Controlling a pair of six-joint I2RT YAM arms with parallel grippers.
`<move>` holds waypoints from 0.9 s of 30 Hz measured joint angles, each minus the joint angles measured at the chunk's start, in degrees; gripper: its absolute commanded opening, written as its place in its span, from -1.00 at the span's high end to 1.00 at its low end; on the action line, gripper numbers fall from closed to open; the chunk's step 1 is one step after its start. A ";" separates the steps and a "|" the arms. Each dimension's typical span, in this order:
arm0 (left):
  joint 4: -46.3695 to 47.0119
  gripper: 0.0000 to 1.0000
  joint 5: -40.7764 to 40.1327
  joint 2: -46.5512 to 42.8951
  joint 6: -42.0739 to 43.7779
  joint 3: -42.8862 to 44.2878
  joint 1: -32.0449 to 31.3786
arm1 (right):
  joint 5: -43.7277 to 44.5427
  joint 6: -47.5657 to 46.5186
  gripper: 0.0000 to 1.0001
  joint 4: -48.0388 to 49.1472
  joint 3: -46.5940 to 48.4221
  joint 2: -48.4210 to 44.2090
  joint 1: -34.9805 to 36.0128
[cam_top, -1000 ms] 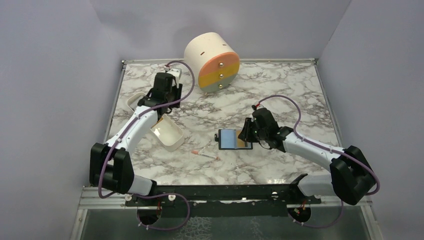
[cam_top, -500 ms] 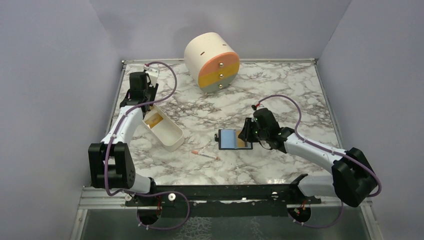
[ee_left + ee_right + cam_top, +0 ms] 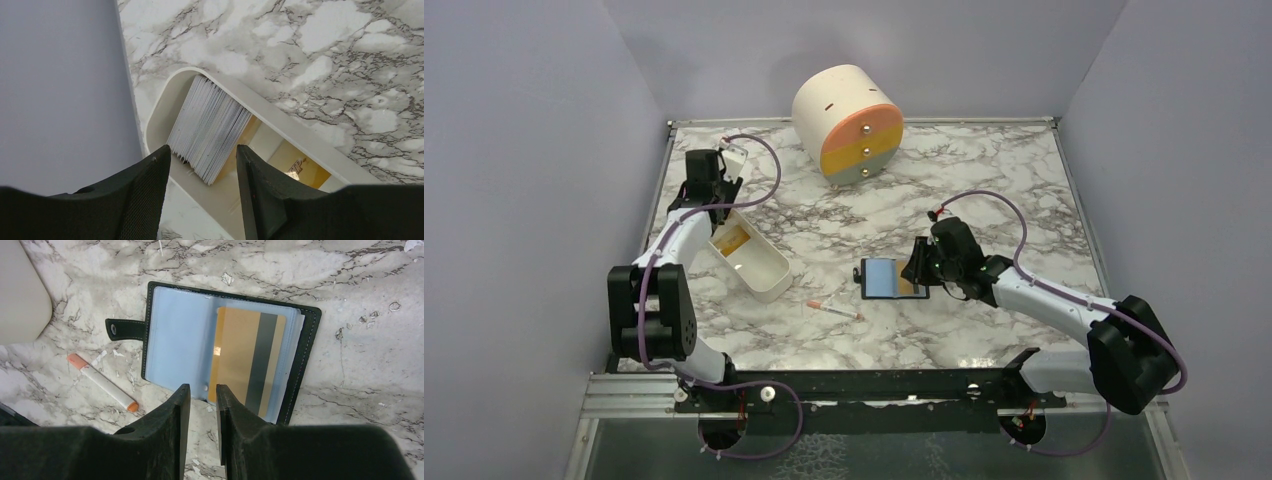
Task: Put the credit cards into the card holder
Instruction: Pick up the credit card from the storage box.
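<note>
Two hands: the left hand [image 3: 203, 152], held apart, above credit cards [image 3: 210, 125] stacked in a white tray [image 3: 300, 133]; the right hand [image 3: 203, 389], narrowly parted, over the open card holder [image 3: 172, 340].

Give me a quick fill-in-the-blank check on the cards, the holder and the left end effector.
Only ___ credit card shows in the open card holder.
That card is ___ with a grey stripe.
The left end effector hovers over the stack of cards in the white tray, its jaws ___.
Missing words: one, orange, open.
</note>
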 measured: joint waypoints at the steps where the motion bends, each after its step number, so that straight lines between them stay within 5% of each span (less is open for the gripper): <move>1: 0.00 -0.07 0.00 0.66 0.26 0.00 0.00 | 0.00 -0.02 0.46 0.00 0.00 0.00 0.00; 27: 0.09 -0.11 -4.20 7.82 4.07 -0.92 -0.11 | 0.02 -1.05 0.46 0.33 0.02 1.57 0.00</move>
